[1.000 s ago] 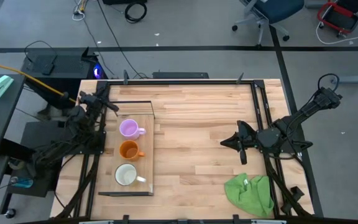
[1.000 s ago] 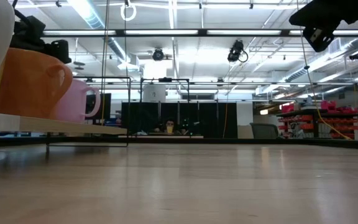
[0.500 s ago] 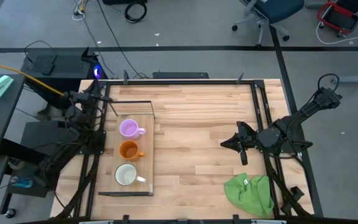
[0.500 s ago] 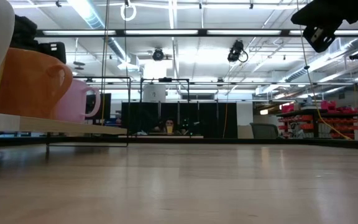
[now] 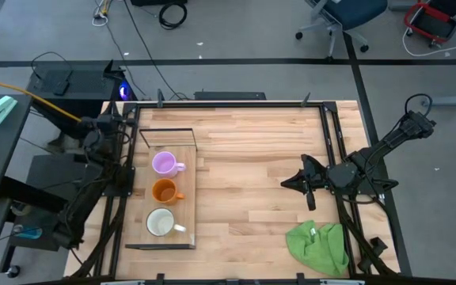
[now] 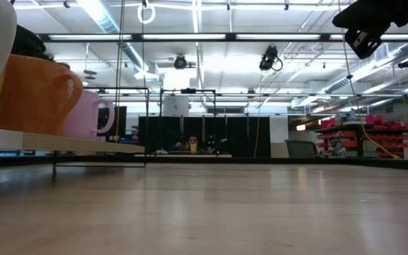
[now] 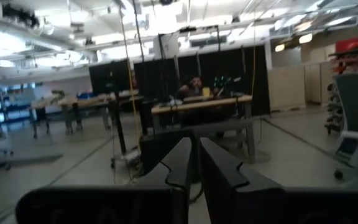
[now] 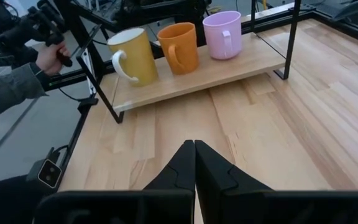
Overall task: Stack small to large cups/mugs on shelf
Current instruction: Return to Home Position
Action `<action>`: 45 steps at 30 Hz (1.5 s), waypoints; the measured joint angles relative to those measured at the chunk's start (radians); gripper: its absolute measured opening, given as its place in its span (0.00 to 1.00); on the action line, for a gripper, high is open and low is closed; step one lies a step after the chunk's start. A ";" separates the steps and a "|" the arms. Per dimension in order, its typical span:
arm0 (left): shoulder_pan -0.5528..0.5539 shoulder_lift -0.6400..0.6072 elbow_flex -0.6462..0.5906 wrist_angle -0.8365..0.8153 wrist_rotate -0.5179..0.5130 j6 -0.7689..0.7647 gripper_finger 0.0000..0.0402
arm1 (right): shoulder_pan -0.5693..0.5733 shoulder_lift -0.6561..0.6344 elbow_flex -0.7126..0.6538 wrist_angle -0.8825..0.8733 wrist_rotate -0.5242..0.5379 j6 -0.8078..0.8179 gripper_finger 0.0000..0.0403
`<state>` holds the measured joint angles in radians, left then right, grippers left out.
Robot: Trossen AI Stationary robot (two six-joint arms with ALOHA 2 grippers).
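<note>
**Right gripper** (image 8: 194,147): jaws closed together, holding nothing. It hangs above the bare worktop (image 5: 252,158) and points at the shelf.

**Left gripper** (image 7: 193,143): jaws drawn to a thin slit, holding nothing. It is raised at the worktop's edge and faces out into the room.

**Shelf** (image 5: 183,207): light-wood board on a black wire frame. It lies straight ahead of the right jaws and well apart from them.

**Purple mug** (image 5: 163,163): upright on the shelf, at the end nearest the left jaws.

**Orange mug** (image 5: 163,190): upright in the middle of the row, apart from both neighbours.

**Yellow mug** (image 8: 132,56): white inside, upright at the end farthest from the left jaws.

All three handles face the right jaws' side.

**Green cloth** (image 5: 319,245): crumpled on the worktop, behind the right jaws and off to one side.

**Person's hand** (image 8: 48,59): in a grey sleeve, beyond the shelf's yellow-mug end, gripping a dark handle.
</note>
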<state>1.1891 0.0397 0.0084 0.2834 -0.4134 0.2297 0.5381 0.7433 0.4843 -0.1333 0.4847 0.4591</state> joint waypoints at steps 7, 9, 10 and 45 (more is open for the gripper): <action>0.022 0.068 0.000 -0.017 0.000 -0.034 0.09 | 0.000 0.000 0.000 0.000 -0.008 -0.017 0.02; 0.022 0.082 0.000 -0.016 0.000 -0.034 0.08 | 0.000 0.000 0.000 0.001 -0.008 -0.029 0.02; 0.022 0.089 0.000 -0.017 0.000 -0.034 0.08 | 0.000 0.000 0.000 0.000 -0.008 -0.033 0.02; 0.020 0.106 -0.001 -0.004 0.000 -0.147 0.09 | -0.207 -0.205 0.125 0.159 -0.340 -0.530 0.02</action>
<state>1.2087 0.1459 0.0078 0.2798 -0.4137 0.0826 0.3308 0.5386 0.6095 0.0252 0.1448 -0.0713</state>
